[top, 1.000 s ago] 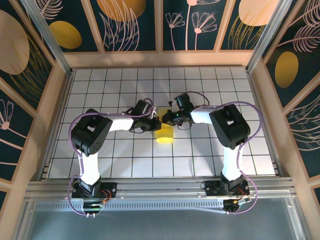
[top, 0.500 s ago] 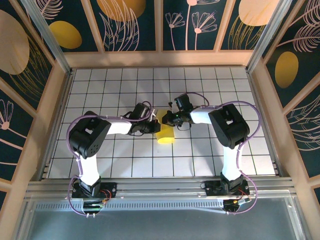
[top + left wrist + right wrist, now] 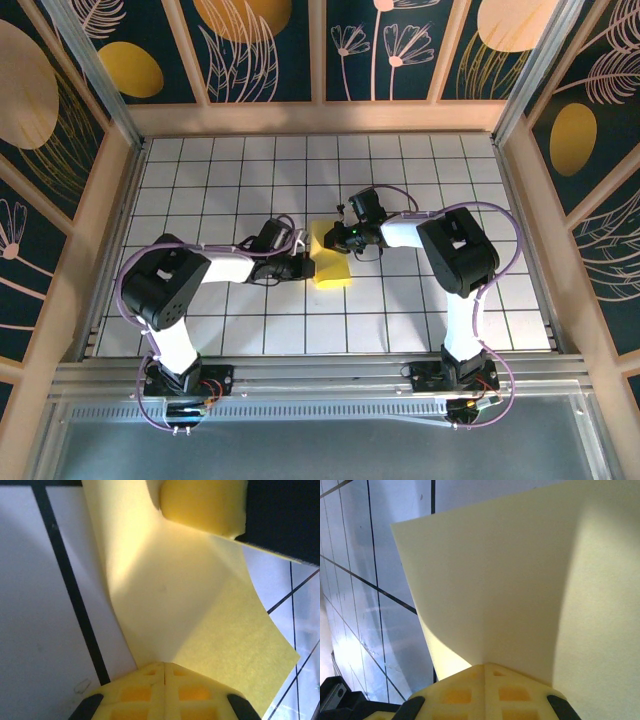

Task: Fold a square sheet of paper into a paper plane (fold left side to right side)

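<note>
The square sheet of paper [image 3: 336, 268] is pale yellow and lies bowed on the white grid at the table's centre, held between both arms. My left gripper [image 3: 308, 266] is shut on its left edge. My right gripper [image 3: 329, 238] is shut on its far corner. In the left wrist view the sheet [image 3: 185, 605] curves up from my closed left gripper [image 3: 164, 666] toward the right gripper's yellow fingers [image 3: 202, 505]. In the right wrist view the sheet [image 3: 520, 575] rises in a curl out of the closed right gripper [image 3: 485, 666]. No paper plane shape is seen.
The white grid tabletop [image 3: 230, 320] spreads around the sheet, with free tiles near, left and right. Wooden rails [image 3: 320, 118] and patterned walls enclose it. Both arm bases [image 3: 185, 380] sit at the near edge.
My left gripper has slid toward the near edge with the paper's edge in it, and its arm has swung left. The sheet looks wider and flatter. The right gripper has stayed put.
</note>
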You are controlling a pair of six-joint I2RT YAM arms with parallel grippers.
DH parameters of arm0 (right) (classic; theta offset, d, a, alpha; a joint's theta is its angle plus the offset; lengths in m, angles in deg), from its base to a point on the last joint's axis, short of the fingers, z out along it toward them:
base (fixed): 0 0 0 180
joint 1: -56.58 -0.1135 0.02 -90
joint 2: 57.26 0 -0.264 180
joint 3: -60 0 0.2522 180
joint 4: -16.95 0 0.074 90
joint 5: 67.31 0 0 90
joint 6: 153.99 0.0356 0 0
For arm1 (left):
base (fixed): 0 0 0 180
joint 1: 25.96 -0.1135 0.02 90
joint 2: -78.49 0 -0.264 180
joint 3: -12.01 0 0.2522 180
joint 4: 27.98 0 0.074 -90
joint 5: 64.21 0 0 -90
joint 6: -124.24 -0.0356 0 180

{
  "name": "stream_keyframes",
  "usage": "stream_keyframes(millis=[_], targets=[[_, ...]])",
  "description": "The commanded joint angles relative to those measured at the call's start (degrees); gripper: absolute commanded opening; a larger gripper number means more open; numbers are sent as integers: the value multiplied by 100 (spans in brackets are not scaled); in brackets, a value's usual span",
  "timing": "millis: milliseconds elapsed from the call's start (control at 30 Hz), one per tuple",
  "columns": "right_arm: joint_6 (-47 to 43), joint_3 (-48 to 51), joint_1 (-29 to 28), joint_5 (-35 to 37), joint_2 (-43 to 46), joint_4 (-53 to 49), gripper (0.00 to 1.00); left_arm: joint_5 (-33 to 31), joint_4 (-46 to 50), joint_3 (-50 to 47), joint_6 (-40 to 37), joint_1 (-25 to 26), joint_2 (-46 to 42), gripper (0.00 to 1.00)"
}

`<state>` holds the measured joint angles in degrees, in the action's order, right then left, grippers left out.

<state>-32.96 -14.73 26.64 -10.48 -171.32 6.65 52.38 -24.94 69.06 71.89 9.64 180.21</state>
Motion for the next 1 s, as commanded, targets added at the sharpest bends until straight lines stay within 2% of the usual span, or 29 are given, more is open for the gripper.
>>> stream_keyframes(millis=[0,167,500,767,967], targets=[[-70,239,142,548,-310,-468,0,154,735,54,249,29,-180,0],[-54,252,132,522,-285,-428,0,229,692,569,286,-39,-142,1],[-79,270,130,533,-268,-451,0,622,308,942,300,-15,673,0],[-88,274,137,548,-266,-465,0,628,342,703,247,59,727,0],[-97,276,135,583,-274,-489,0,595,629,247,91,140,406,0]])
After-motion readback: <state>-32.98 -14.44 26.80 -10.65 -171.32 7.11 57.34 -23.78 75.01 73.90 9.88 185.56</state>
